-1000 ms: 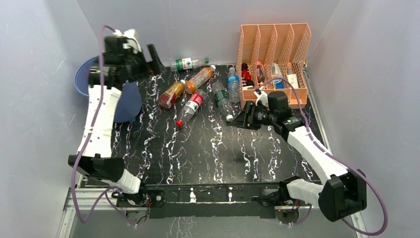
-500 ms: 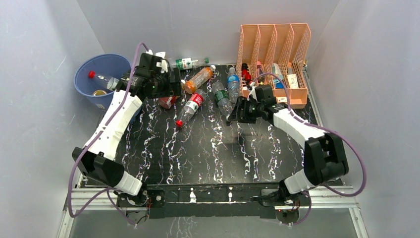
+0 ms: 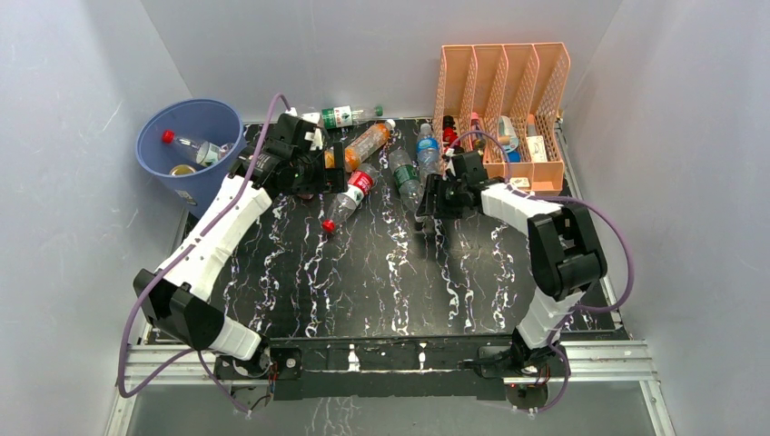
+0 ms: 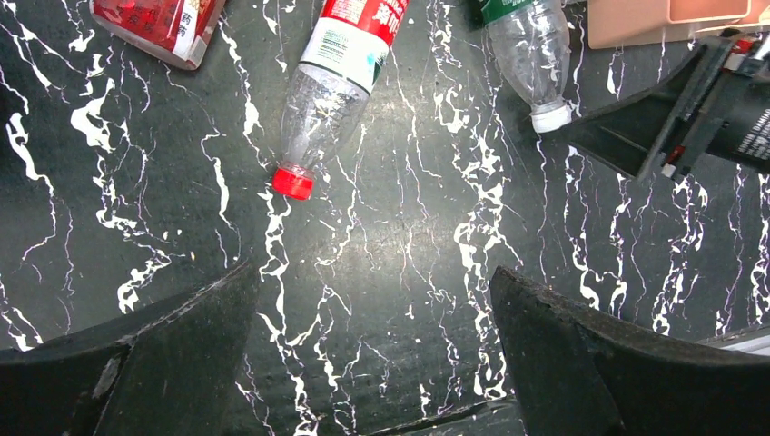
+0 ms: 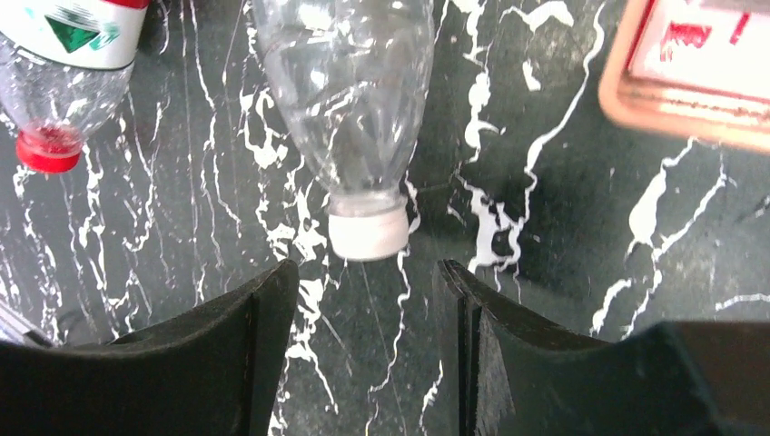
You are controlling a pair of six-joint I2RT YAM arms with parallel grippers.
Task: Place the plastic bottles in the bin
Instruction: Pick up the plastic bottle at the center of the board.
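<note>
Two arms reach from the near edge across the black marbled table. The left gripper hangs over the table's far-left part with its fingers spread wide and nothing between them. The right gripper sits low over the middle of the table, jaws partly apart and released. No object lies between its fingers.

Just beyond the right gripper's tips lies the white cap of a clear green-labelled bottle. It lies on its side with the cap pointing near. The cap is close to the gap but not inside it. To its left lies a clear red-labelled bottle, also on its side, its red cap pointing near and left. The left gripper is just beside that bottle's far end in the overhead view.

Farther back, an orange bottle lies slanted. A blue-labelled bottle lies to its right, near the peach organizer. A red-labelled bottle shows partly at the left wrist view's edge. Another green-labelled bottle lies along the far edge of the table.

The blue bin stands upright at the far left, off the table's corner. A clear red-capped bottle lies inside it. The organizer stands at the far right with small items in its slots.
</note>
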